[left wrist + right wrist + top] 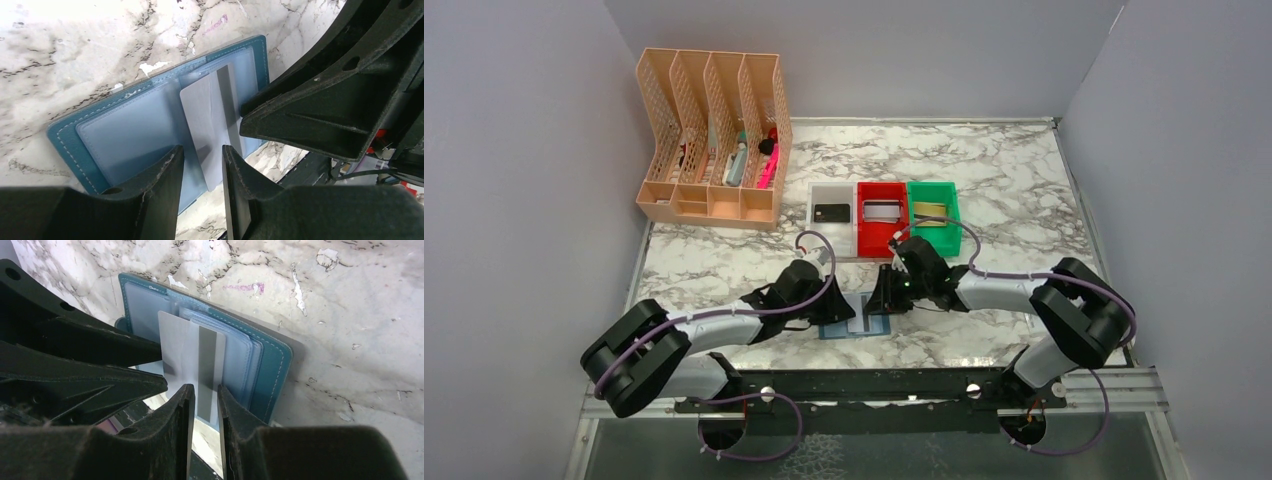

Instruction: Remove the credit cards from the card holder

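The card holder (pixel 65 140) is a blue wallet lying open on the marble table, between both grippers (pixel 836 331). A silver-grey credit card (pixel 210 120) with a dark stripe sticks halfway out of its clear pockets (pixel 182 350). My left gripper (pixel 202 152) is open, with its fingertips just over the card's free end and nothing pinched between them. From the other side my right gripper (pixel 206 390) hovers over the same card with a narrow gap between its fingers and holds nothing. In the top view the two grippers nearly touch, left (pixel 844 305) and right (pixel 879 300).
Behind the wallet stand a white bin (pixel 814 232) with a black card, a red bin (pixel 864 240) with a silver card, and a green bin (pixel 951 205) with a gold card. A peach file rack (pixel 714 140) stands at the back left. Grey walls enclose the table.
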`<state>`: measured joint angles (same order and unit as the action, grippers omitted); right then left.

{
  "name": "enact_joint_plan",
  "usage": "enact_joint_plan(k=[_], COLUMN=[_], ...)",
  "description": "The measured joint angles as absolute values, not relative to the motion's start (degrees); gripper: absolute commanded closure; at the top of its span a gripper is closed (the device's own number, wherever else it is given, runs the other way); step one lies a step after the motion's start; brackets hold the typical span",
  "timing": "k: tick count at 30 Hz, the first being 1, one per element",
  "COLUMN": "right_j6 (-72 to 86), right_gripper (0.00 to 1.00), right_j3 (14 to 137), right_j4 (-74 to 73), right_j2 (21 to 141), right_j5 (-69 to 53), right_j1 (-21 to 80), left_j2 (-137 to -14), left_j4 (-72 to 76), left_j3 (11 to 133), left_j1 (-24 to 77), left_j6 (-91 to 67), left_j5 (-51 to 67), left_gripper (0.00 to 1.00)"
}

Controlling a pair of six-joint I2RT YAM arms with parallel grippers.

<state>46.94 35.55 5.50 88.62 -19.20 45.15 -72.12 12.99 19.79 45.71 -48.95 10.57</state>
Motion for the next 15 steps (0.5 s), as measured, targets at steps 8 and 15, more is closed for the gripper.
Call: enact_joint_plan(k=[8, 15], right_j6=[49.08, 50.00], right_gripper=[0.72, 0.72], right_j3=[35.14, 34.85], right_j4=[6.72, 7.07], right_j2=[89.30, 89.30], right_j5=[-19.18, -18.98], right_j1=[45.15, 45.15], left_j2=[-73.89, -73.76], left_j4=[18.22, 18.39], left_j3=[18.11, 17.30], left_j1=[45.69, 45.69], left_j6=[-51.51, -52.47], left_j5=[11.62, 11.53], left_gripper=[0.74, 0.94])
